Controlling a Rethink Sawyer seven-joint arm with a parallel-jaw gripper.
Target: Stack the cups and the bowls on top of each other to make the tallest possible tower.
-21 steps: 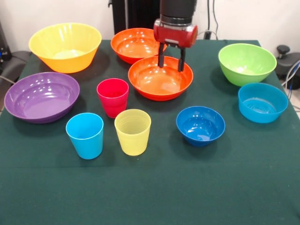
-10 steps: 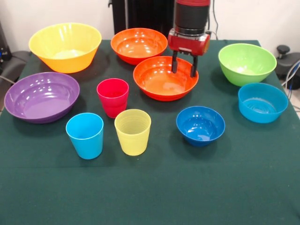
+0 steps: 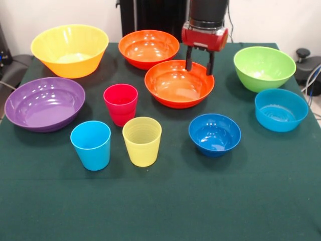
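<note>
Glossy plastic was seen across a dark green cloth covering the table [image 3: 160, 211]. Nothing was stacked: every piece stood apart and upright, mouth up, so each cup's long axis ran vertically.

Three tapered cups were grouped left of the table's middle. The red-pink cup [image 3: 121, 104] stood farthest back, the light blue cup [image 3: 91, 144] nearest the front edge on the left, and the translucent yellow cup [image 3: 142, 140], faintly ribbed inside, just beside it on the right.

The bowls were round and smooth-walled, with bright highlights on their inner surfaces. A large yellow bowl [image 3: 69, 50] sat at the far left corner, and a wide, shallow purple bowl [image 3: 44, 103] lay near the left edge in front of it. One orange bowl [image 3: 148, 48] was placed at the far edge near its middle; the second orange bowl [image 3: 179, 83] sat just in front of it and a little to the right. A lime green bowl [image 3: 264, 68] stood toward the far right corner, a lighter blue bowl [image 3: 281, 109] near the right edge in front of it, and a small dark blue bowl [image 3: 214, 134] right of centre.

The red and black gripper [image 3: 199, 62] was hung over the far rim of the second orange bowl, its two dark fingers [image 3: 189, 59] spread apart and pointed straight down, with nothing between them. Contact with the rim could not be made out.
</note>
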